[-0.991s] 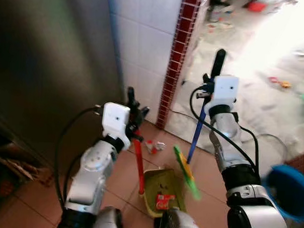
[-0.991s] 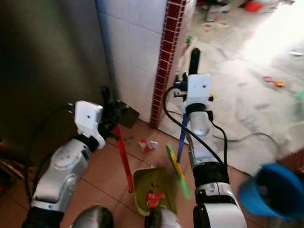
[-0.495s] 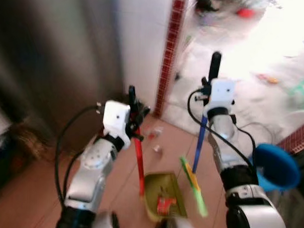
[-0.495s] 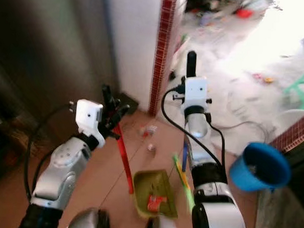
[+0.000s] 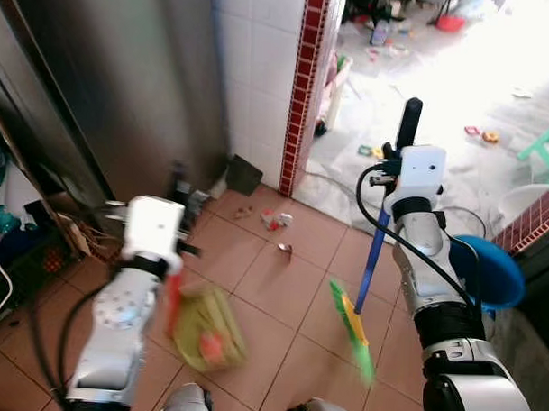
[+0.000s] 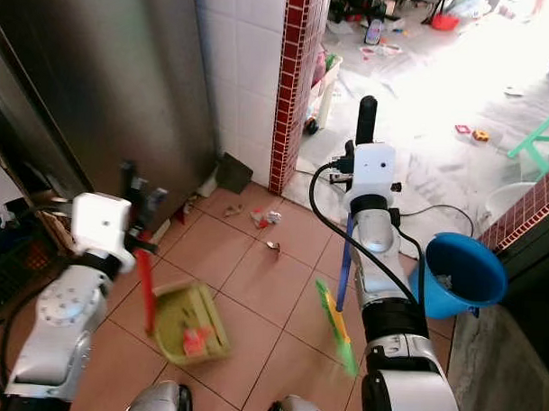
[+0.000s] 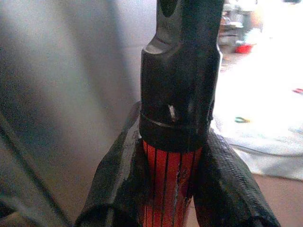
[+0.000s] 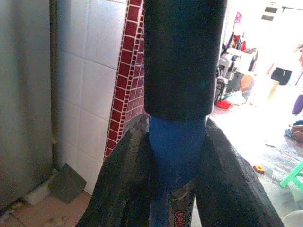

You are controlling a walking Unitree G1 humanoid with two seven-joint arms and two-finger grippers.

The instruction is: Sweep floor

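One green dustpan [image 6: 191, 324] with a red handle, one broom [image 6: 337, 307] with a blue handle, one blue bucket [image 6: 459, 272]. Two grippers, left gripper [image 7: 175, 189] and right gripper [image 8: 177, 184]. Three small bits of litter [image 6: 263, 219] lie on the tiles.

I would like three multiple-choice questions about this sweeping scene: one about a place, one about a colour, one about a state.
1. Where does the small litter lie?
A. on the brown tiles near the red-tiled pillar
B. inside the blue bucket
C. on the green stool

2. What colour is the dustpan handle in the left gripper?
A. blue
B. red
C. white

3. What is the state of the right gripper?
A. open and free
B. shut on the bucket rim
C. shut on the broom handle

Answers: 1 A, the scraps sit on the floor tiles just before the red-tiled pillar. 2 B, the shaft between the fingers is red, under a black cap. 3 C, both black fingers press against the blue broom handle.
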